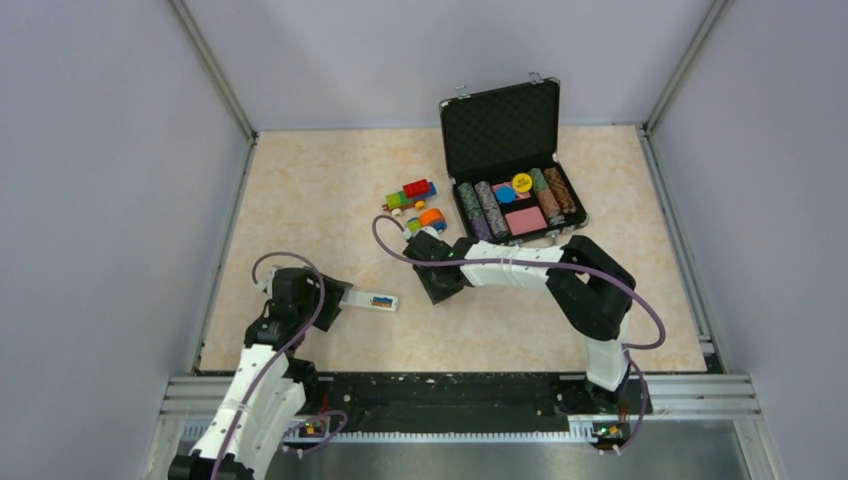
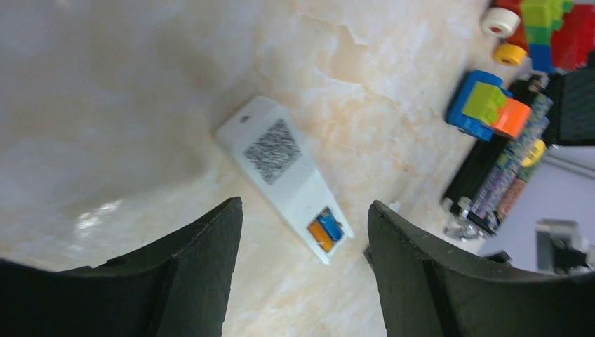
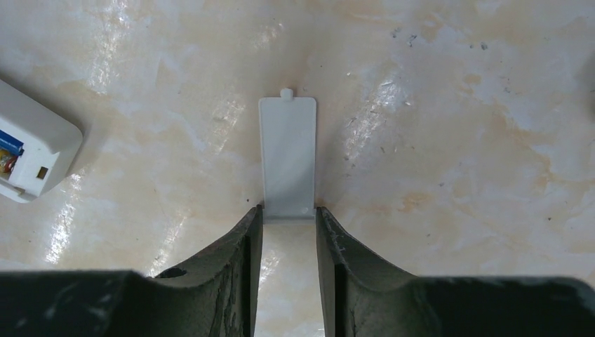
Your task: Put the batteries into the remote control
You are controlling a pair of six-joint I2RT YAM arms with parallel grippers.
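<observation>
The white remote control lies back side up on the marble table, a code label on it. Its open compartment holds the batteries side by side, one blue and one orange. My left gripper hovers over the remote's label end, jaws wide open and touching nothing. My right gripper is low at the table's middle, its fingertips pressed against both long edges of the small white cover piece. One corner of the remote shows at the left of the right wrist view.
An open black case of poker chips stands at the back right. Colourful toy vehicles sit just behind my right gripper. Grey walls with metal rails enclose the table.
</observation>
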